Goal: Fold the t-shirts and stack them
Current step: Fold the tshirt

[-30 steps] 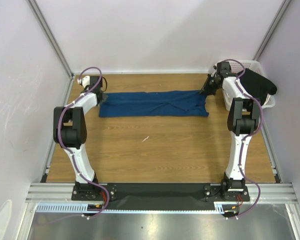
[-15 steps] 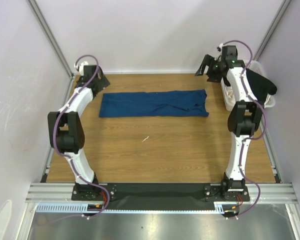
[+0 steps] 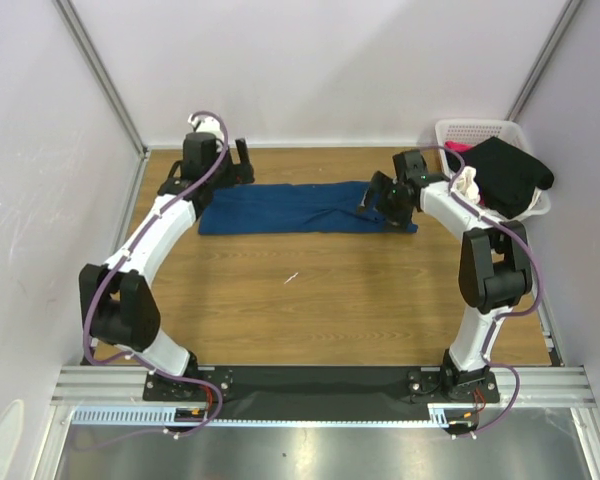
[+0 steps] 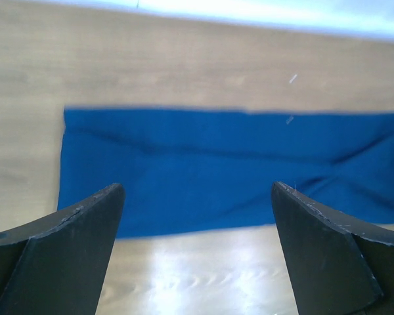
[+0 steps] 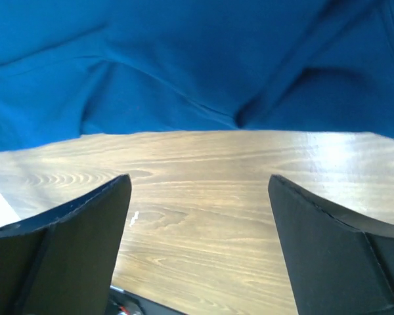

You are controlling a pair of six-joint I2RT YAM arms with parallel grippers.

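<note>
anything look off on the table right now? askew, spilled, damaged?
Nothing damaged or spilled. The blue t-shirt lies flat in a long strip, creased at its right end. A black t-shirt hangs over the basket rim, and a small white speck lies on the wood nearer the arms.

Right gripper point(image 3: 378, 196) hangs over the blue t-shirt point(image 3: 290, 208) and hides its right end from above. The left gripper point(image 3: 238, 168) covers a bit of the far left edge. Over in the basket point(image 3: 480, 128), the black t-shirt point(image 3: 510, 172) buries most of the pink t-shirt point(image 3: 458, 148) and the cream-white t-shirt point(image 3: 467, 186). The left wrist view is blurred, with the cloth running off the right edge. In the right wrist view the cloth is cut off at the top and both sides. A white speck point(image 3: 291, 277) on the table point(image 3: 330, 310) is too small to tell.
</note>
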